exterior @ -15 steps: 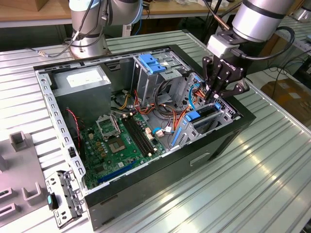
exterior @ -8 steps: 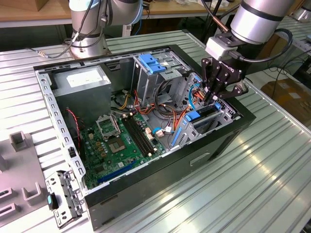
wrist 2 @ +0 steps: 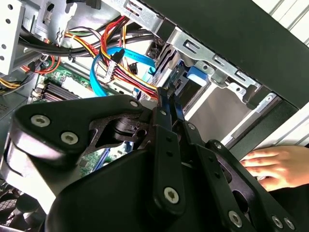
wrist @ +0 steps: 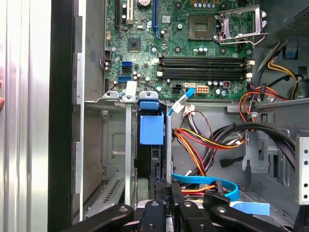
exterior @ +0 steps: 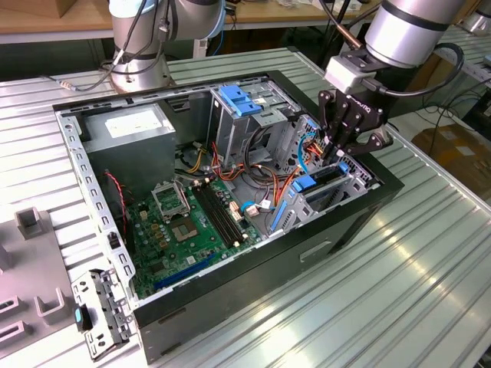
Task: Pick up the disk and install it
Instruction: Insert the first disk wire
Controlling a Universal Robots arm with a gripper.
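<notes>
Exterior view, item one: gripper (exterior: 341, 150), black, fingers drawn close together, lowered into the open computer case (exterior: 92, 192) at about three o'clock from the motherboard (exterior: 192, 222). Item two: the disk (wrist: 151, 145), standing on edge in the lower drive cage (wrist: 116, 159) — its blue rail end faces out in the first wrist view, and the narrow fingers (wrist: 159, 193) appear to pinch its near edge, probably to press it home. Item three: a person's hand (wrist 2: 270, 166) resting outside the case wall. Legible writing — "ROBOTIQ" on the gripper; stickers are too small to tell.
</notes>
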